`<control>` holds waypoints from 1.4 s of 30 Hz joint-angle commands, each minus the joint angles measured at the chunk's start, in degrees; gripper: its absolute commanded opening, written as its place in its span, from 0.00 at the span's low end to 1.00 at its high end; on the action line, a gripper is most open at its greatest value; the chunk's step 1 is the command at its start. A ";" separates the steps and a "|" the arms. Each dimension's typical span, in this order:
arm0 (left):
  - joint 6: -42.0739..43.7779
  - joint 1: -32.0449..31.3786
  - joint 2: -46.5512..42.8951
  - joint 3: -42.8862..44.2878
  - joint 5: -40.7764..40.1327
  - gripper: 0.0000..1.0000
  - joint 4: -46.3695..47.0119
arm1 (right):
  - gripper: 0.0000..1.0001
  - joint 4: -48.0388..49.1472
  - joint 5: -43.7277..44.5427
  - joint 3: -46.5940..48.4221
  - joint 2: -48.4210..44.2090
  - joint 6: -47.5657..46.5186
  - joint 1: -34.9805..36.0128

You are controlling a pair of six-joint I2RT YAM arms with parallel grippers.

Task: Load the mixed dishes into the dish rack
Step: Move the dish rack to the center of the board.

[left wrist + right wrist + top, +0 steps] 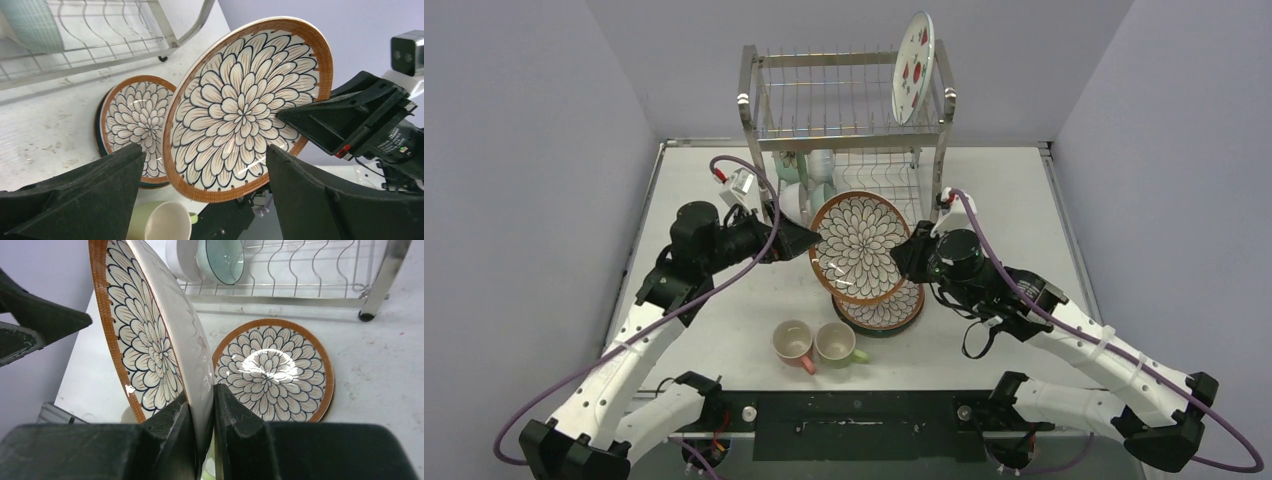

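A brown-rimmed petal plate (859, 245) stands on edge in the air in front of the dish rack (844, 110). My right gripper (202, 405) is shut on its right rim. My left gripper (809, 240) stands open at the plate's left edge, its fingers (90, 195) spread wide and off the plate (245, 105). A second petal plate (886, 310) lies flat on the table below. A pink mug (792, 343) and a green mug (836, 343) lie near the front. A strawberry plate (913, 66) stands in the rack's top tier. Mint and white bowls (220, 260) sit in the lower tier.
The rack's steel legs (382, 285) stand just behind the flat plate (274, 370). Grey walls close in the table (1024, 200) on three sides. A dark rim shows under the flat plate (135, 125). The green mug (160, 220) lies just below my left fingers.
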 commanded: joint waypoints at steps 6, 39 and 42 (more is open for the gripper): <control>13.66 0.63 -5.43 10.22 -14.17 0.97 -18.40 | 0.00 3.81 8.43 16.02 2.34 -6.44 1.52; 14.53 2.30 13.52 2.64 -45.10 0.66 3.64 | 0.00 1.31 14.90 31.99 1.70 -16.51 1.63; 14.29 2.30 15.79 1.89 -45.58 0.62 6.75 | 0.00 0.93 14.90 32.54 1.50 -16.51 1.67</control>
